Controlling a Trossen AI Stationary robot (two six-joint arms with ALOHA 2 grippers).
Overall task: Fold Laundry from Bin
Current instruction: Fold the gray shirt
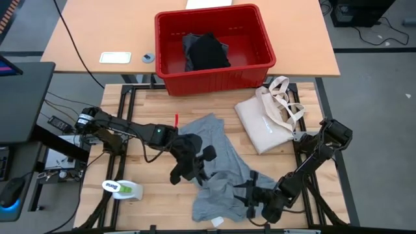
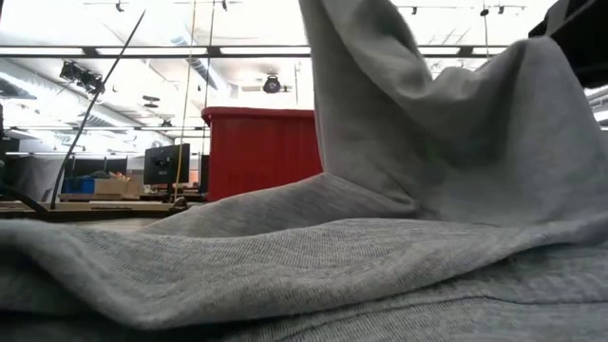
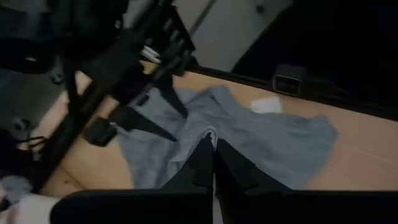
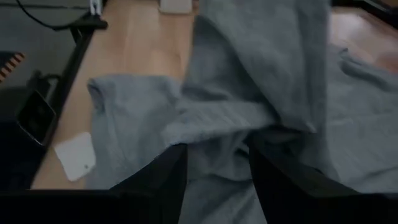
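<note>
Both grippers are on the light grey T-shirt (image 1: 221, 172), which lies crumpled in the middle of the tabletop (image 1: 149, 192), toward its near edge.

Left gripper (image 3: 213, 163) has its fingers fully closed, pinching a fold of the grey cloth at the shirt's left side. Right gripper (image 4: 214, 168), at the shirt's near right part, has its fingers half apart with grey cloth bunched between them; in the low view a part of the shirt stands lifted. A small white tag (image 4: 76, 155) lies on the wood just beside the shirt's edge; any writing on it is too small to read. Behind the tabletop's far edge stands the red bin (image 1: 213, 77) with a black garment (image 1: 207, 51) inside. A cream tote bag (image 1: 266, 120) lies near the far right corner, and a white and green bottle (image 1: 122, 189) lies near the left edge, its label reading "Bona".
</note>
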